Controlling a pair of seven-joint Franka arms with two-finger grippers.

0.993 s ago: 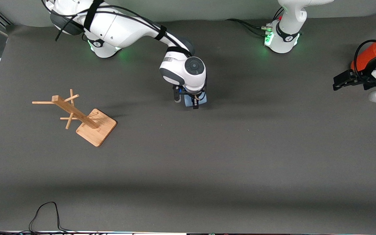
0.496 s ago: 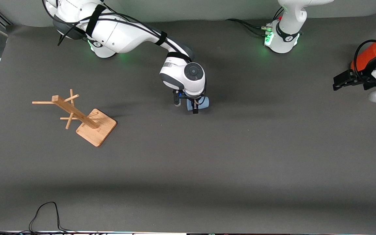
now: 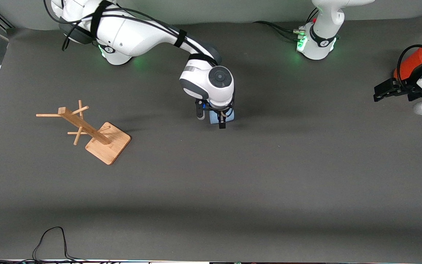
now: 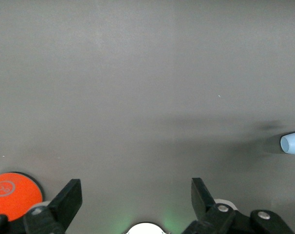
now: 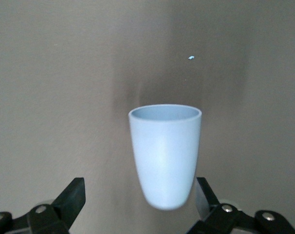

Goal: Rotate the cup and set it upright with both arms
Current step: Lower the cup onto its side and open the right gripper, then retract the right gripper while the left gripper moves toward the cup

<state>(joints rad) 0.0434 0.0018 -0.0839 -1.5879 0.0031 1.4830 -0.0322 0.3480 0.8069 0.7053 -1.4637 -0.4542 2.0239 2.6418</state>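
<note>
right wrist view puts the pale-blue cup [image 5: 165,155] between my right claw [image 5: 140,202] fingers, which stand wide apart with a gap on each side, so nothing is gripped. the cup seems to lie on its side on the grey counter [image 5: 50,73], rim pointing away from the wrist and narrow base toward it. i can't tell whether either finger brushes its wall.

in the front view the cup [image 3: 227,116] sits near the middle of the counter [image 3: 233,190], mostly hidden under the right arm's wrist, with the right claw [image 3: 211,118] low over it. the wooden mug rack [image 3: 86,128] stands toward the right arm's end, well apart. the left claw [image 3: 388,90] waits at the left arm's end, just beside the orange-red can [image 3: 410,62]; in the left wrist view its fingers are spread too [image 4: 133,197], the can's top [image 4: 13,192] is close by, and the cup's base [image 4: 292,143] shows far off.

i judge the step in hand to be backing the open right claw up and away from the cup, left lying on its side. for any later hold i'd centre the fingers on the wall's mid-height, where the taper is gentle, close slowly so the round body doesn't roll away, and lift slightly before tilting. i'd bring the left arm in only once the cup is steady.
</note>
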